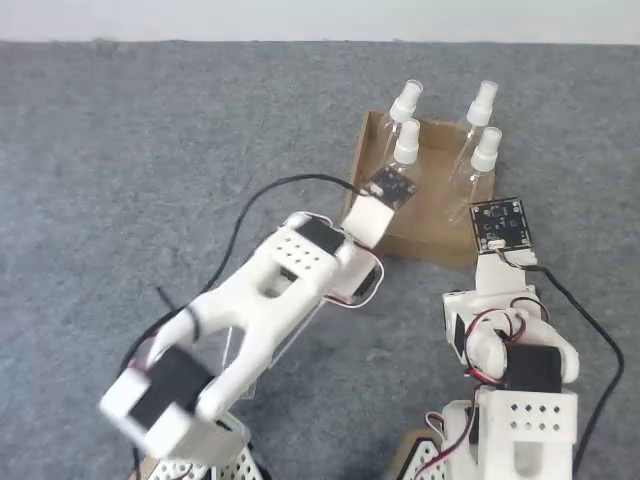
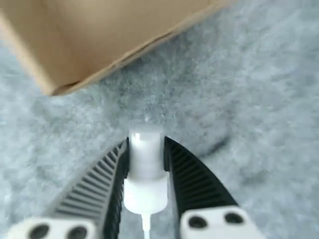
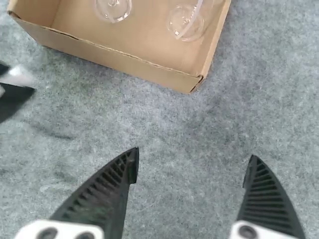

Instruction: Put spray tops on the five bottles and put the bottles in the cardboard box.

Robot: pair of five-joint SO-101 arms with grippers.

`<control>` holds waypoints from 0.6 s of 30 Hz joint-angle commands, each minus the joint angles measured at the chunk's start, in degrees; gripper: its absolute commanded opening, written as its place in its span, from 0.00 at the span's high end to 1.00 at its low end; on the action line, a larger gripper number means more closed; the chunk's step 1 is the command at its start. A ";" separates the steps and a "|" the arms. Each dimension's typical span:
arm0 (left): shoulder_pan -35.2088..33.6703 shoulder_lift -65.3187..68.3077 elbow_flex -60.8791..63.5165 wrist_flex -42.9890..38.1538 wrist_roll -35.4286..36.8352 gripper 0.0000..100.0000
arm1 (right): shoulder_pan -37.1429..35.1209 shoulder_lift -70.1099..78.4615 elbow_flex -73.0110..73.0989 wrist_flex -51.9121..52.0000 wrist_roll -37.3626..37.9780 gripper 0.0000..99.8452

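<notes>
Your left pincer [image 2: 145, 144] is clamped on a white plastic spray top [image 2: 145, 174]. Its two black ribbed fingers [image 2: 107, 179] press against the sides. The top has a rounded head between the fingertips, a wider collar farther back, and a thin white dip tube running toward the wrist. It is over the grey felt-covered worktop [image 2: 249, 99], just outside a corner of the brown cardboard box [image 2: 99, 35]. You cannot tell from here whether it touches the surface.

In the high view, the open-topped box [image 1: 425, 240] sits on the worktop [image 1: 150, 150] ahead of both arms. Four clear plastic bottles [image 1: 406, 143] stand upright inside it, each already wearing a white spray top. Two are along the far wall [image 1: 405, 100] [image 1: 484, 100]. The other two are just in front of them, one [image 1: 486, 148] on the right arm's side. The left arm stretches across to the box's near corner, and the right arm stands just behind the near wall.

Your right pincer [image 3: 193, 157] is spread wide apart and holds nothing. It hangs over bare worktop [image 3: 259, 89] close to the box's near wall [image 3: 124, 55]. From that wrist you look into the box and can see the round clear bases of two bottles [image 3: 185, 22] [image 3: 113, 7] against its cardboard floor.
</notes>
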 commanded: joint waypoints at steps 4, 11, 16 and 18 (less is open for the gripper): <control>-3.25 -23.03 -2.68 10.20 0.18 0.98 | 0.66 0.75 -0.26 0.22 0.53 0.72; -28.40 -34.46 -4.62 19.60 -10.64 0.99 | 0.66 1.10 -0.26 0.40 0.53 0.72; -45.10 -35.34 -1.19 21.36 -20.57 0.99 | 0.57 1.10 -0.26 0.31 0.44 0.72; -47.03 -35.43 3.30 20.40 -22.95 0.99 | 0.57 1.10 -0.26 0.31 0.44 0.72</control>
